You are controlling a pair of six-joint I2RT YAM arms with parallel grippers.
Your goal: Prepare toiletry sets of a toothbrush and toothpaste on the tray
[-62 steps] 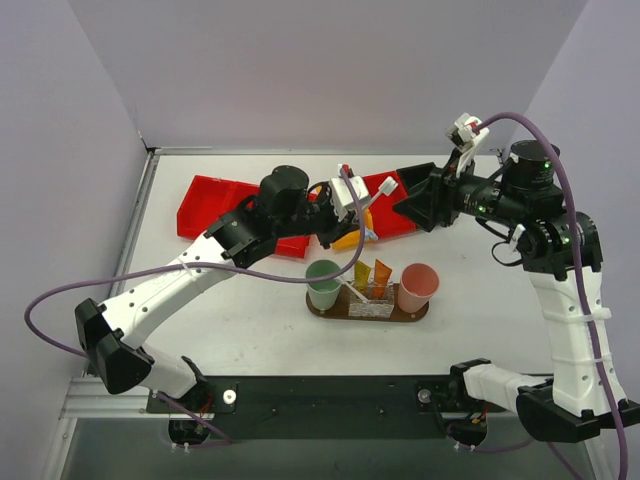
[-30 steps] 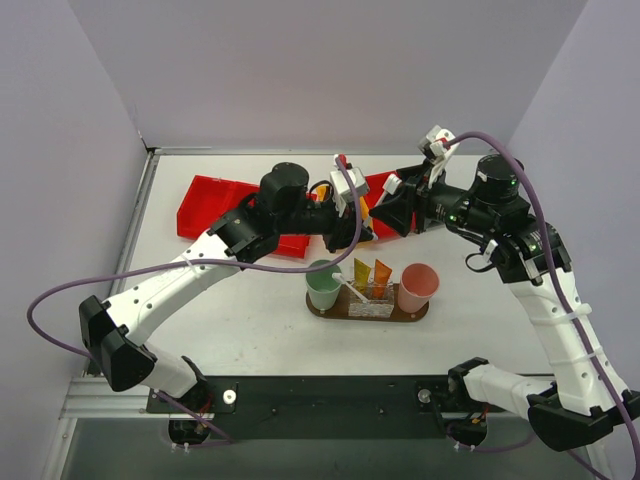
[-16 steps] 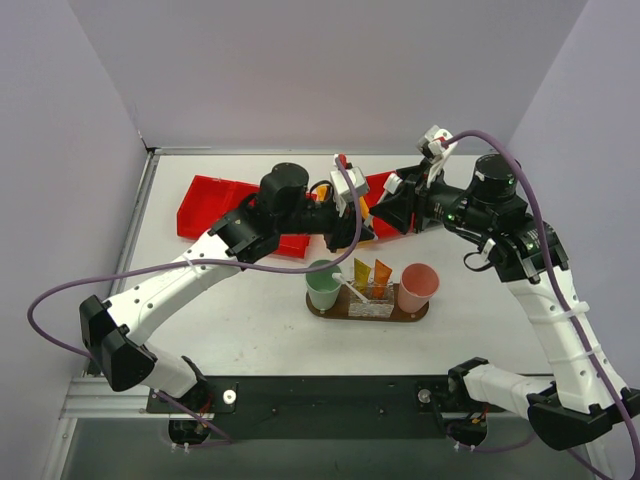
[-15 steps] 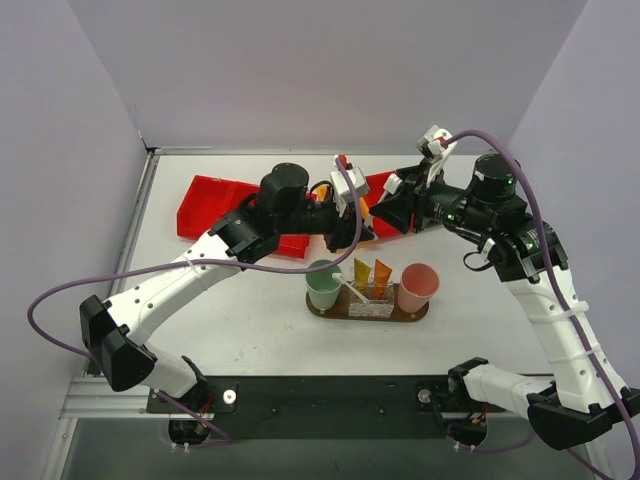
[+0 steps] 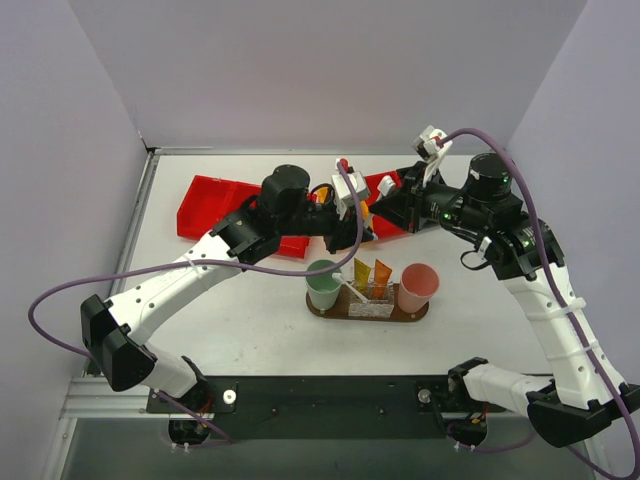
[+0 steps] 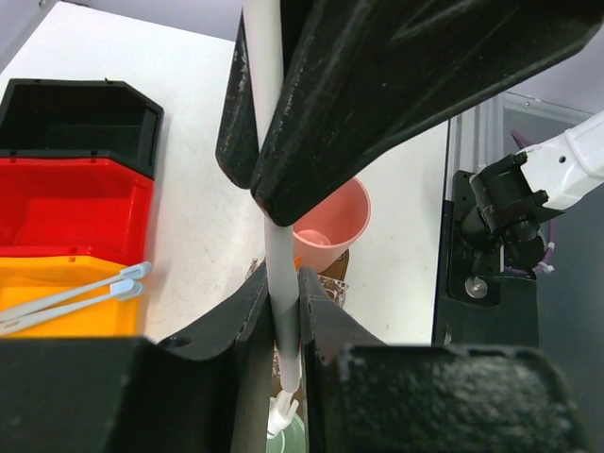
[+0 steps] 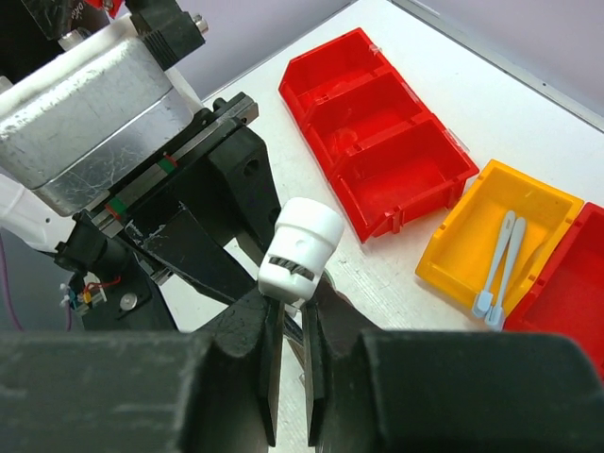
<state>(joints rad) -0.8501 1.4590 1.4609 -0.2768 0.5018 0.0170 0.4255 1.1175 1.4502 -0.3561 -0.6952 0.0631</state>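
Observation:
My left gripper (image 6: 280,283) is shut on a slim white toothbrush (image 6: 267,123) that stands upright between its fingers. My right gripper (image 7: 291,311) is shut on the same toothbrush from the other side; its white end (image 7: 300,247) shows just past the fingertips. In the top view the two grippers meet, left (image 5: 350,207) and right (image 5: 379,212), above the yellow bin (image 5: 352,238). The dark oval tray (image 5: 330,311) lies in front of them. It carries a green cup (image 5: 323,285), a clear cup with yellow and orange toothpaste tubes (image 5: 371,273) and a pink cup (image 5: 417,287).
Red bins (image 5: 215,205) stand at the back left and another red bin (image 5: 385,188) behind the grippers. The yellow bin (image 7: 495,241) holds two pale blue toothbrushes (image 7: 500,269). A black bin (image 6: 80,113) shows in the left wrist view. Purple cables hang off both arms.
The right arm has swung left and down until its gripper met the left gripper at the toothbrush. The left arm has barely moved. The tray and cups are unchanged.

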